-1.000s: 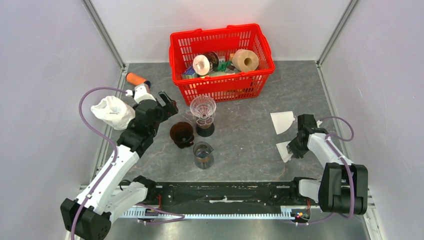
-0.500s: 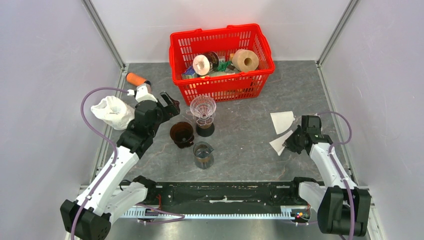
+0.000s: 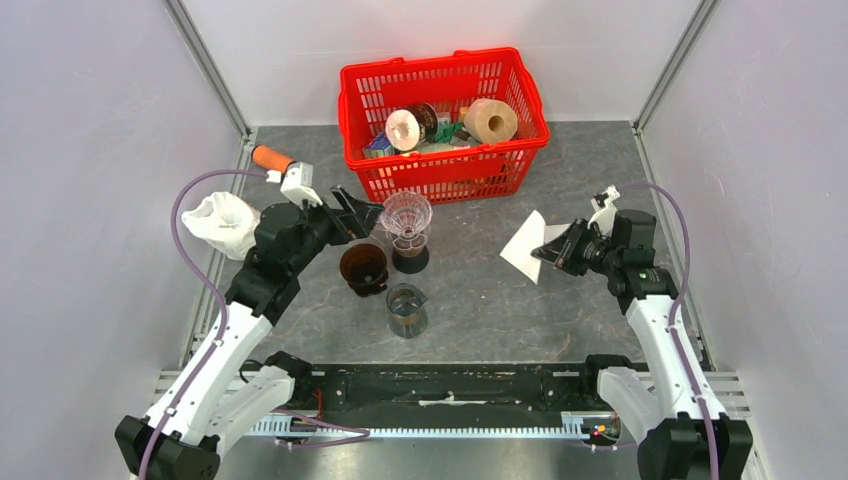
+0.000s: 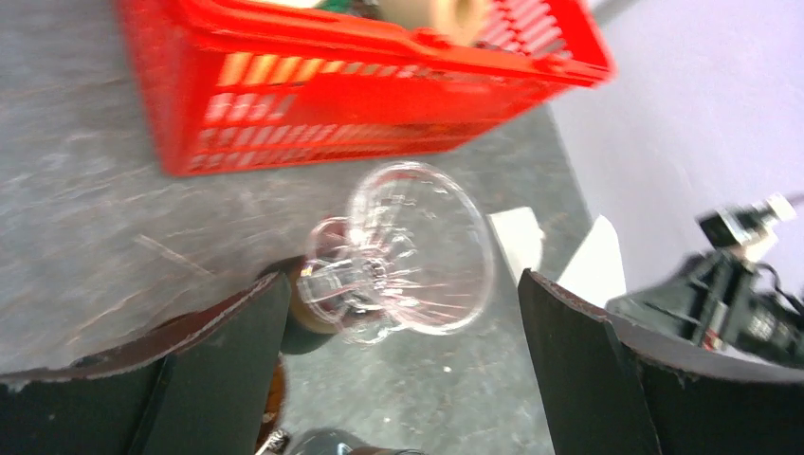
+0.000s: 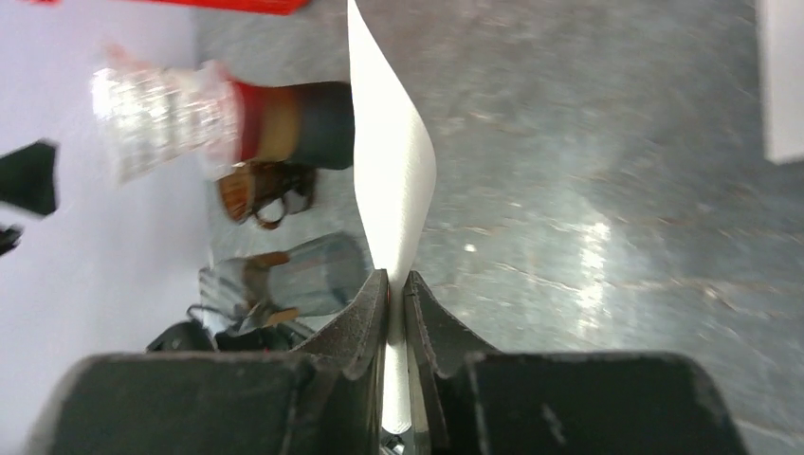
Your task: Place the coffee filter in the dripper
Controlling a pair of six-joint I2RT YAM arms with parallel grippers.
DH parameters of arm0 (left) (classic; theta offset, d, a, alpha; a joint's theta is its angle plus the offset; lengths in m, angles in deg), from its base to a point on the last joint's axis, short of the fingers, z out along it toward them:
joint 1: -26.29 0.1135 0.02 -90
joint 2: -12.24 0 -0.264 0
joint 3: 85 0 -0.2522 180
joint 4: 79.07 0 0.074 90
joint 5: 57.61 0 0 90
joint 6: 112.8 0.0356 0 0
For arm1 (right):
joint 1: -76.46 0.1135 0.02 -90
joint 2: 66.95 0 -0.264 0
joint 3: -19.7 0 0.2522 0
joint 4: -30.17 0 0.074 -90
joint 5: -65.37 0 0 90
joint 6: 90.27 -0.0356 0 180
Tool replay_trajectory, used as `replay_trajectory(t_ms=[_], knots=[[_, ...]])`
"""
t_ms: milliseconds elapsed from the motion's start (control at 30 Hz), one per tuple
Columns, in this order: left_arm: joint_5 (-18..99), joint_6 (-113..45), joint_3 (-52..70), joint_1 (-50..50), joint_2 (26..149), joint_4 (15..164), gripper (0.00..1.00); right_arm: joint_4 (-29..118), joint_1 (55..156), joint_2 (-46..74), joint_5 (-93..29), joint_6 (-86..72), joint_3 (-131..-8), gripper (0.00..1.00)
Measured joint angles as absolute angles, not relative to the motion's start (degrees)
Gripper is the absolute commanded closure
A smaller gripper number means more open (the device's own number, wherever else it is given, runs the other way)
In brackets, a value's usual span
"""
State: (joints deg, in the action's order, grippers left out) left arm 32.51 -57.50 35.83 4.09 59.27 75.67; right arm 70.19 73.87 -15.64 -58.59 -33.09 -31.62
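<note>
The clear glass dripper [image 3: 406, 213] stands on a dark base in the table's middle; it also shows in the left wrist view [image 4: 417, 251] and the right wrist view [image 5: 161, 109]. My right gripper [image 3: 550, 252] [image 5: 396, 277] is shut on a white paper coffee filter [image 3: 522, 248] [image 5: 393, 171], held in the air to the right of the dripper. A second filter [image 5: 782, 76] [image 4: 517, 242] lies flat on the table. My left gripper [image 3: 360, 212] [image 4: 400, 284] is open and empty just left of the dripper, its jaws facing it.
A red basket [image 3: 445, 115] with rolls and other items stands at the back. An amber cup [image 3: 363, 268] and a glass pitcher [image 3: 407, 308] stand just in front of the dripper. A white crumpled bag [image 3: 225, 222] and an orange object [image 3: 268, 157] lie at the left.
My right gripper has lifted the filter off the table and carried it left toward the dripper. My left gripper has moved right, closer to the dripper.
</note>
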Motion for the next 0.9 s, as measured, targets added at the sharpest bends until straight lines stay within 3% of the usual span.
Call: replay_trajectory(t_ms=[233, 533, 900], knots=[[48.81, -57.78, 34.81, 2.13, 60.51, 84.26, 0.03, 63.20, 79.36, -19.86, -66.98, -34.18, -33.61, 0.80], [55.70, -55.88, 26.02, -14.05, 75.18, 86.22, 0.04, 54.89, 83.43, -19.77, -70.46, -37.79, -34.44, 0.80], [58.47, -53.45, 21.78, -19.14, 84.91, 84.23, 0.25, 49.93, 85.28, -18.07, -72.82, -39.29, -36.65, 0.80]])
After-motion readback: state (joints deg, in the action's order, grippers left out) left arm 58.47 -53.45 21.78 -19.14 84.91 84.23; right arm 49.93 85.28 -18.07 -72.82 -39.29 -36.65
